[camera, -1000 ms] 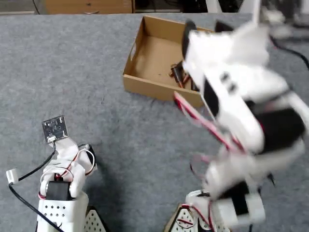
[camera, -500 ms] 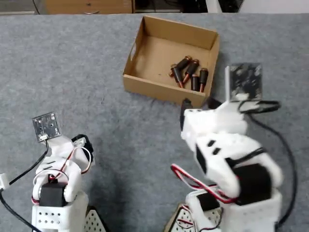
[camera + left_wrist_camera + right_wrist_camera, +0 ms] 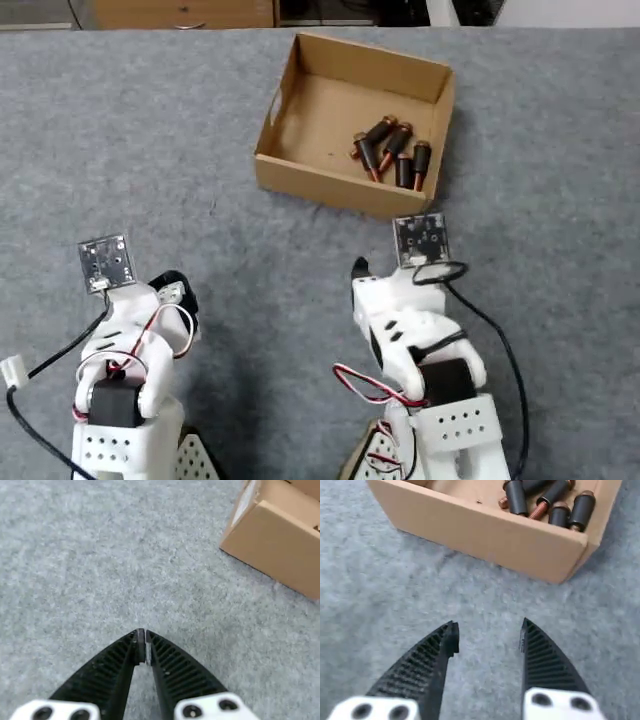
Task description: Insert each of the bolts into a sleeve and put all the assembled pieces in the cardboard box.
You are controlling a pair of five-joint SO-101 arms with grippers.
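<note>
Right wrist view: my right gripper point(image 3: 488, 630) hangs low over the table point(image 3: 380, 595), its two black ribbed fingers point(image 3: 420, 675) spread wide with nothing between them. Just beyond the fingertips stands the cardboard box point(image 3: 485, 535), its near wall facing me. Inside it, gathered toward one corner, lie the assembled pieces point(image 3: 545, 500), several short black sleeves with copper-coloured bolt ends showing, some lying across each other. In the left wrist view, my left gripper point(image 3: 141, 642) points down at bare grey covering, its fingertips pressed together and holding nothing, and a corner of the box sits well off to one side. From the high view, both of my arms are folded back near the table's front edge. The right gripper is near the box's front wall without touching it, and the left gripper is well apart from the box. The box stands open-topped toward the far middle of the table.
</note>
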